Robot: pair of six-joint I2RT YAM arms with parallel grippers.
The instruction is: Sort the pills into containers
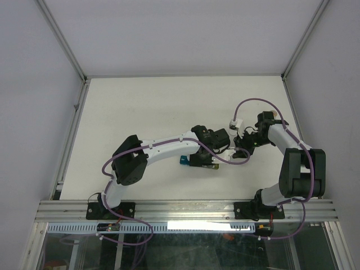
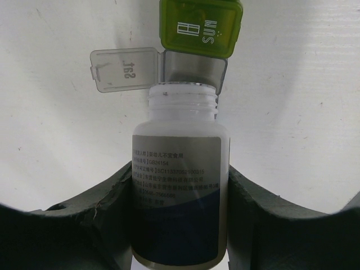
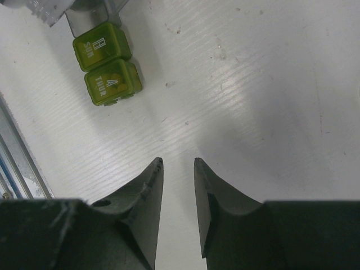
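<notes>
The top camera is looking steeply down from above the near edge, taking in the whole bench (image 1: 140, 107). The wrist cameras are sitting close, looking past the left hand (image 2: 180, 185) and right hand (image 3: 179, 169), both catching the yellow-green compartment (image 2: 201, 25)

White bottle (image 2: 183, 112) wears grey-blue label (image 2: 177, 185); containers (image 3: 107, 64) yellow-green.
</notes>
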